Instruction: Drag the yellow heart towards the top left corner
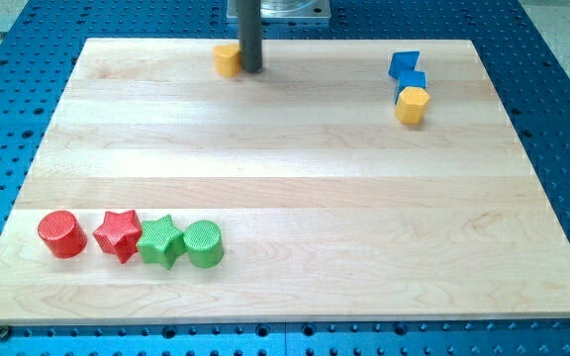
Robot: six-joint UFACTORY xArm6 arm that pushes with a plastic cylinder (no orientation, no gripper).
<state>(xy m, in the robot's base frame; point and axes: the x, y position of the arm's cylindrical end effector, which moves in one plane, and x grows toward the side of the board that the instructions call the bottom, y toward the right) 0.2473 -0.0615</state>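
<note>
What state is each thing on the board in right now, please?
My tip: touching the yellow heart's right side.
Yellow heart: at top edge, not yet in the corner.
Blue block: touching yellow hexagon.
Red cylinder: standing apart.
Red star, green star, green cylinder: touching in a row.

Rod (249, 35): upper part cut off by the view's top edge, as is the metal mount (290, 9) behind it.
My tip (251, 69): right side of the yellow block (227, 59) hidden behind it; heart shape still readable.
Blue block (407, 71): shape unclear, lower part covered by the yellow block in front (412, 104).
Blue table (562, 119): cut off on all sides.
</note>
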